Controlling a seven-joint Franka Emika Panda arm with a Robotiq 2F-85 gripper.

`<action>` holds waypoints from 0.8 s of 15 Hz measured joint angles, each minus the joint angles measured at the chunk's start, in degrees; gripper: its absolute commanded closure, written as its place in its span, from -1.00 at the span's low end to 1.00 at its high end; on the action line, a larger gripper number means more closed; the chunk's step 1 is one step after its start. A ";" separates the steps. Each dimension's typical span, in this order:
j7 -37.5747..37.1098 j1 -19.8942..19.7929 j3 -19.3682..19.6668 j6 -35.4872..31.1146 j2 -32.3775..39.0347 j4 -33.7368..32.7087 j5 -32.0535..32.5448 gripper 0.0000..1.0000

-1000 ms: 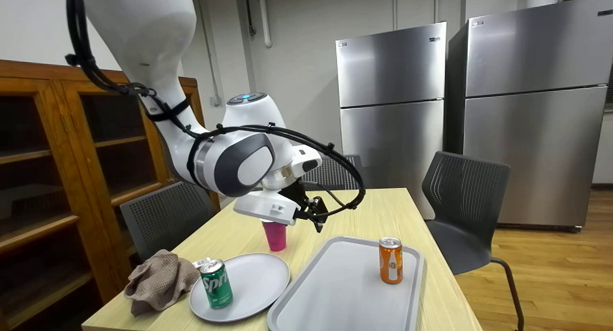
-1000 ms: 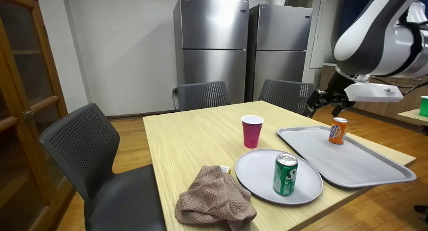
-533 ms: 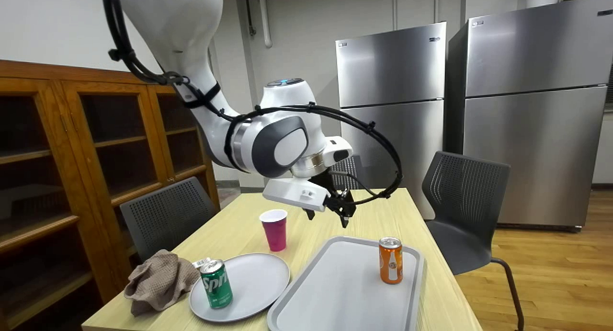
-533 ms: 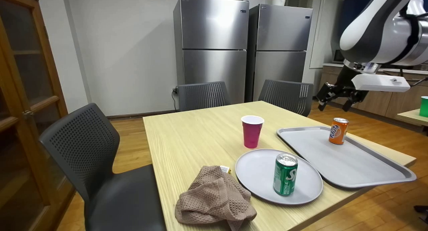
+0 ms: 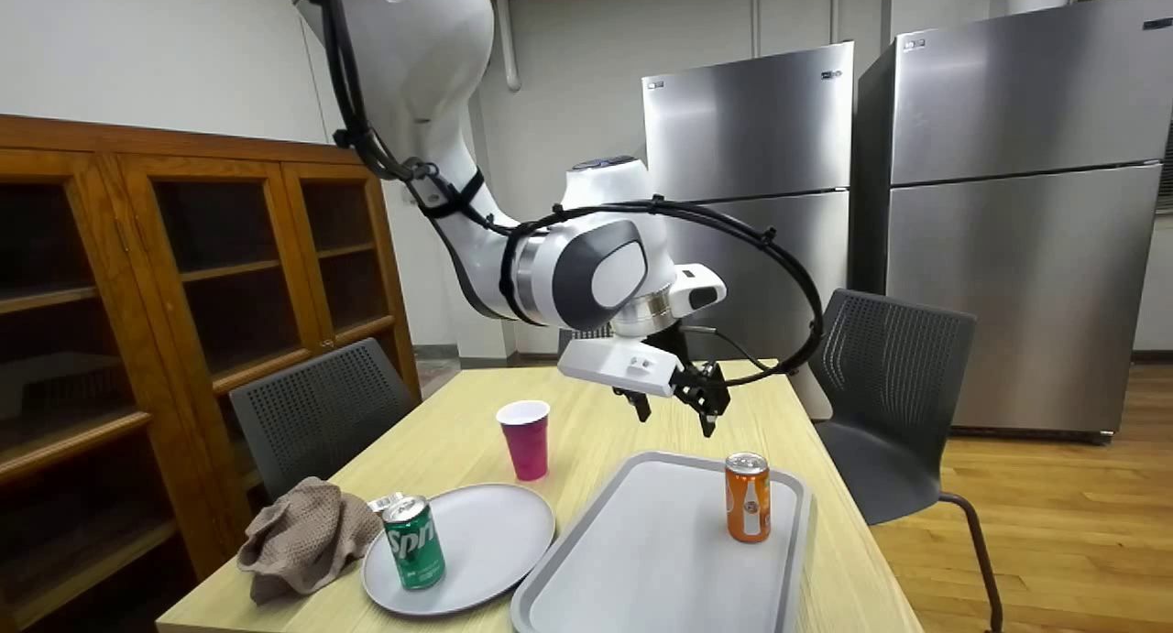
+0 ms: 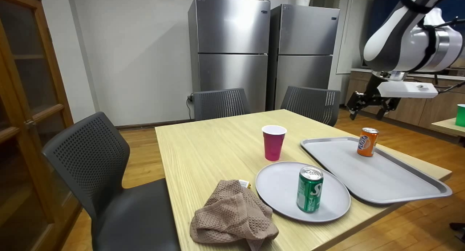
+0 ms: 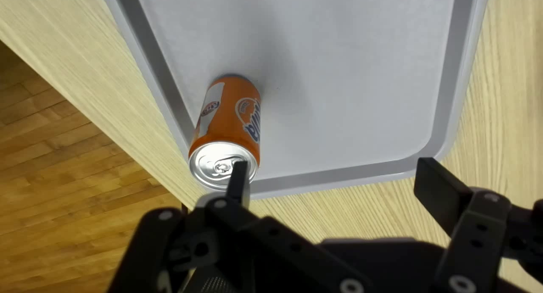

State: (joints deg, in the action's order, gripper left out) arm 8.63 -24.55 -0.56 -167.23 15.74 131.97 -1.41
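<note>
I saw the white-and-grey robot arm (image 5: 586, 267) hold its black jaws above and near one short end of a grey, rectangular, plastic-looking tray (image 7: 360, 93). The jaws were spread wide and gripped nothing. A short orange metal Fanta can (image 7: 229, 119) stood upright on the tray, between four and five o'clock from the jaws in an exterior view, and a gap showed between them in both exterior views.

In the wrist view, though, one fingertip (image 7: 238, 180) overlapped the can's silver lid (image 7: 216, 166); a straight descent without a sideways shift looked likely to land on the metal and topple or dent it. At nine o'clock from the can ran the tray's raised rim (image 7: 160, 76), then a strip of pale wooden table (image 7: 99, 85), then the floorboards (image 7: 76, 166), so a hard nudge that way could have sent the can over the edge.

A low sweep to nine o'clock in an exterior view would have risked clipping the tapered magenta plastic cup (image 5: 527, 445), which looked light enough to tip. Farther off, at eight o'clock, a green metal Sprite can (image 5: 414, 546) stood upright on a round grey plate (image 5: 499, 523), well apart and at less risk.
</note>
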 measured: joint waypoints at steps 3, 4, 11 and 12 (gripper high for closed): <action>-1.98 4.25 4.07 1.02 3.47 -3.64 -0.09 -1.00; -2.53 5.07 4.87 1.28 4.40 -4.63 -0.11 -1.00; -5.70 8.15 8.89 2.86 9.47 -10.67 -0.11 -1.00; -5.90 8.24 9.28 3.59 9.71 -11.41 -0.11 -1.00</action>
State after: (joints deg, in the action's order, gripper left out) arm 2.73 -16.31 8.71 -163.64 25.45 120.56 -1.52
